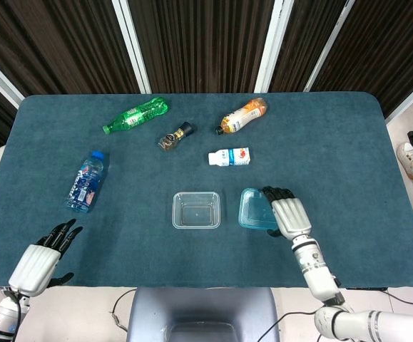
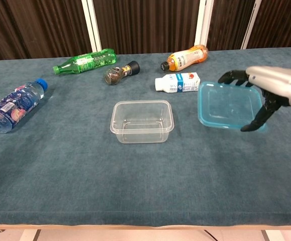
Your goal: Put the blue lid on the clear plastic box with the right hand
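**Lid in the right hand, off the table and beside the box**

Head view: the right hand (image 1: 289,216) grips the blue lid (image 1: 255,209) along its right edge, fingers curled over the far side. The lid sits just right of the clear plastic box (image 1: 196,210), with a narrow strip of table (image 1: 334,157) between them. The box lies open and empty. The left hand (image 1: 41,258) rests at the near left corner of the table, holding nothing, its fingers apart. Further back lie a water bottle (image 1: 86,181), a green bottle (image 1: 135,115), a small dark bottle (image 1: 175,136), an orange bottle (image 1: 242,115) and a small white milk bottle (image 1: 230,157).

Chest view: here the lid (image 2: 227,106) is plainly raised clear of the cloth and tilted, its top face turned towards the camera, pinched between the thumb below and the fingers (image 2: 233,77) above. The box (image 2: 141,120) stands well to the left of it and lower.

The lift looks done and the carry is the step in hand. The next move calls for taking the lid leftwards over the box, levelling it so its rim lines up with the box's rim, then lowering and pressing it on.
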Tool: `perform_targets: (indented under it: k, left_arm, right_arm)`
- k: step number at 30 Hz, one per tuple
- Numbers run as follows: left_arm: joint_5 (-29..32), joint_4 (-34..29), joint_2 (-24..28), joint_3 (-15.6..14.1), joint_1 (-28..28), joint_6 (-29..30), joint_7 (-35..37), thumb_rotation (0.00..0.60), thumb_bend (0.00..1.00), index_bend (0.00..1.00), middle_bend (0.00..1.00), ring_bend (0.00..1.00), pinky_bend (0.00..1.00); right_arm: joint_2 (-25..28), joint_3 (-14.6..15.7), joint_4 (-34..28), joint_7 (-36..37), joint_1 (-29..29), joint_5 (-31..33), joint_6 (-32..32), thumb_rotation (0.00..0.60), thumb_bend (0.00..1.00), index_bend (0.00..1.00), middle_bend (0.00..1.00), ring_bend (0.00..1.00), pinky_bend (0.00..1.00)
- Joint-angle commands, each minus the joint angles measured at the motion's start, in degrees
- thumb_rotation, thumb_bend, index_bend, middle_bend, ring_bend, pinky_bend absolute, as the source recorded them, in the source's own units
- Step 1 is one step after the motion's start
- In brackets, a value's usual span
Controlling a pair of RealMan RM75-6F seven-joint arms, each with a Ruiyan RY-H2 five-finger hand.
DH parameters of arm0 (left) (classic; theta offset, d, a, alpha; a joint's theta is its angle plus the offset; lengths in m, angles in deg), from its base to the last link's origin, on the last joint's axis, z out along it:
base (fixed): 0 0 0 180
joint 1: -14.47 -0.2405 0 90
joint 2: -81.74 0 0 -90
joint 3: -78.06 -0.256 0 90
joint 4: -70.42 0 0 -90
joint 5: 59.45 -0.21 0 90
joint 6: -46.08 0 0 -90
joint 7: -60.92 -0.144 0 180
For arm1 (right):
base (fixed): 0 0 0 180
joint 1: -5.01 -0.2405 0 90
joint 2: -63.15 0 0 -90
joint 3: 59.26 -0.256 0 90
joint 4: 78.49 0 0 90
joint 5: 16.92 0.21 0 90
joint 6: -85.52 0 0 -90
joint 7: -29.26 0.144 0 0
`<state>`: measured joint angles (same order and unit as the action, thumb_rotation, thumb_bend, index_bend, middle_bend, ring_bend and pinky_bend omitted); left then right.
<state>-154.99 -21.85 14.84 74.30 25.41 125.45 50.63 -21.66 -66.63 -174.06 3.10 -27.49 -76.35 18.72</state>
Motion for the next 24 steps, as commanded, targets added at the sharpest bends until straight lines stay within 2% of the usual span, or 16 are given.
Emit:
perform_targets:
  k: [1, 5, 11, 17, 24]
  left_arm:
    - [-0.02, -0.04, -0.04, -0.03, 0.04, -0.10, -0.18, 0.600, 0.30, 0.11, 0.01, 0.10, 0.42]
    - [0.07, -0.10, -0.06, -0.02, 0.05, -0.18, -0.36, 0.600, 0.30, 0.11, 0.01, 0.10, 0.42]
    - [-0.03, -0.02, -0.03, -0.07, 0.09, -0.19, -0.06, 0.600, 0.30, 0.11, 0.01, 0.11, 0.42]
    - [-0.07, 0.06, 0.21, -0.10, 0.11, -0.11, 0.73, 0.600, 0.30, 0.11, 0.02, 0.11, 0.42]
    - [-0.17, 0.22, 0.50, -0.14, 0.14, 0.00, 1.80, 0.600, 0.30, 0.11, 0.02, 0.12, 0.42]
  right_arm:
    - [1.95, -1.17, -3.15, 2.93, 0.13, -1.83, 0.72, 0.600, 0.43, 0.53, 0.52, 0.69, 0.66]
    - [1.69, -2.36, -4.88, 3.99, -1.22, -2.00, 2.60, 0.600, 0.43, 0.53, 0.52, 0.69, 0.66]
    - [-1.97, -4.15, -6.02, 0.31, -4.12, 0.61, 3.33, 0.600, 0.43, 0.53, 0.52, 0.69, 0.66]
    - [-7.97, -6.06, -4.45, -6.35, -7.79, 4.23, 1.95, 0.600, 0.43, 0.52, 0.52, 0.69, 0.66]
    - [-11.75, -7.58, -0.85, -7.58, -11.51, 4.51, 3.76, 0.600, 0.43, 0.51, 0.52, 0.69, 0.64]
